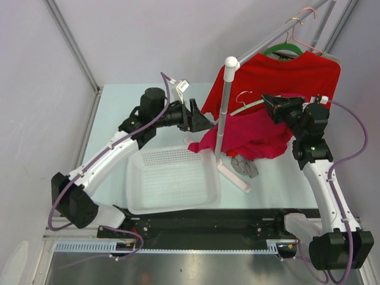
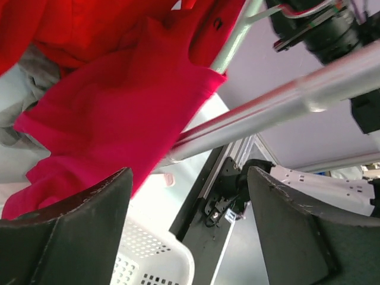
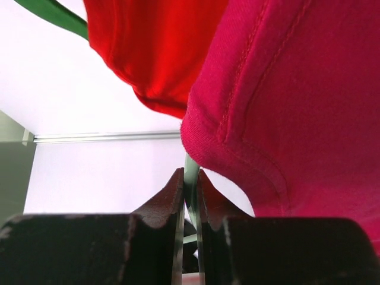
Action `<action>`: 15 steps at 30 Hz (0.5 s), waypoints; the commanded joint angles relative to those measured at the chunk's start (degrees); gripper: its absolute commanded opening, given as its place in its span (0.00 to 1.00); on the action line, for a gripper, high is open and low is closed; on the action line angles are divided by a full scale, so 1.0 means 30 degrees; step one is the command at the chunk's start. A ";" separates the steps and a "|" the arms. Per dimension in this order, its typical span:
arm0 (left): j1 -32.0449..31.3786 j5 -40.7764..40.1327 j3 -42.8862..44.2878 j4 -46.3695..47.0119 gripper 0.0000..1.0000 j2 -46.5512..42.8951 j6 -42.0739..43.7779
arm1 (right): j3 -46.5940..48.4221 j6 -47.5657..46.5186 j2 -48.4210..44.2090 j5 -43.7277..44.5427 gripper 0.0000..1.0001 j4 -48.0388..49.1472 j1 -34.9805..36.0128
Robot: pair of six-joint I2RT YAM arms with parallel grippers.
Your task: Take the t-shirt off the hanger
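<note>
Right gripper [image 3: 190, 183] was clamped on the hanger [image 1: 252, 105] by its pale arm, apparently to steady it, while the t-shirt [image 1: 256, 138] drooped from it (bunched low beside the rack pole [image 1: 224, 113]). Left gripper [image 2: 187, 178] gaped wide, holding nothing, just beside the cloth, probably poised to tug.

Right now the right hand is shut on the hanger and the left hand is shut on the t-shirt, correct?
Not quite. The left hand is open, its fingers spread wide and holding nothing; the t-shirt hangs beyond them, as the left wrist view shows. The right hand is indeed shut on the hanger.
</note>
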 commanded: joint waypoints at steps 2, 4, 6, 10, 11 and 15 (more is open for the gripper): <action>0.0070 0.0719 -0.0240 0.1262 0.79 -0.0097 0.0916 | 0.0900 0.2262 -0.0188 0.0474 0.00 0.1600 0.0687; 0.0070 0.0979 -0.1061 0.1733 0.76 -0.0215 0.1034 | 0.1133 0.2789 -0.0276 0.0883 0.00 0.1451 0.0775; 0.0070 0.1243 -0.1358 0.2174 0.75 -0.0128 0.1209 | 0.1339 0.3025 -0.0363 0.1119 0.00 0.1072 0.0747; 0.0041 0.1857 -0.1623 0.2408 0.78 0.0253 0.1269 | 0.1808 0.3785 -0.0218 0.1121 0.00 0.0720 0.0776; -0.0076 0.2092 -0.1623 0.2786 0.79 0.0340 0.1182 | 0.1809 0.3991 -0.0188 0.1062 0.00 0.0719 0.0834; -0.0662 0.1569 -0.1156 0.2325 0.78 0.0692 0.1735 | 0.1633 0.4812 -0.0130 0.1120 0.00 0.1010 0.0980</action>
